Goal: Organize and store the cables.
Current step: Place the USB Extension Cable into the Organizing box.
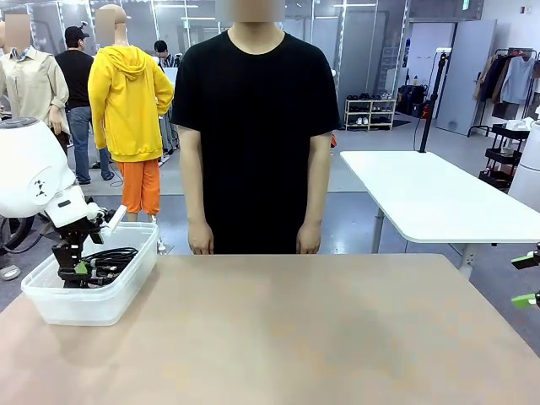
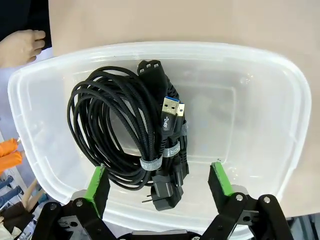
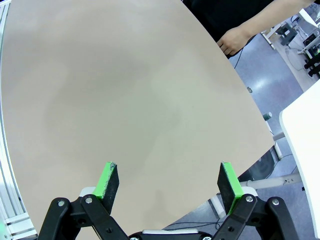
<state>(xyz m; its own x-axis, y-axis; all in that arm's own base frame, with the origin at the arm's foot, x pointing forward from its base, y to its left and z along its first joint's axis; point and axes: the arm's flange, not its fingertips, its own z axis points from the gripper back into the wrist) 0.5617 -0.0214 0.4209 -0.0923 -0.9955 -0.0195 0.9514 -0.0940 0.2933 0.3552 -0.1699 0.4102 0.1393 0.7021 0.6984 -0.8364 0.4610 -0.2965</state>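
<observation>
Left wrist view: cables [image 2: 130, 135] lay coiled in the clear bin [image 2: 260, 90], directly below the left gripper [image 2: 161, 180].
Jaws stood wide apart, empty, straddling the bundle's plug end; right gripper [image 3: 169, 181] gaped over bare worktop [image 3: 125, 90], well away.

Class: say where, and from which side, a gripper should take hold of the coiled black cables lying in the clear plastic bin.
Probably grip the coiled black cables at the bundled strands by the small grey tie, coming straight down from above: the coils lie flat, and the walls of the clear plastic bin block sideways approaches.
</observation>
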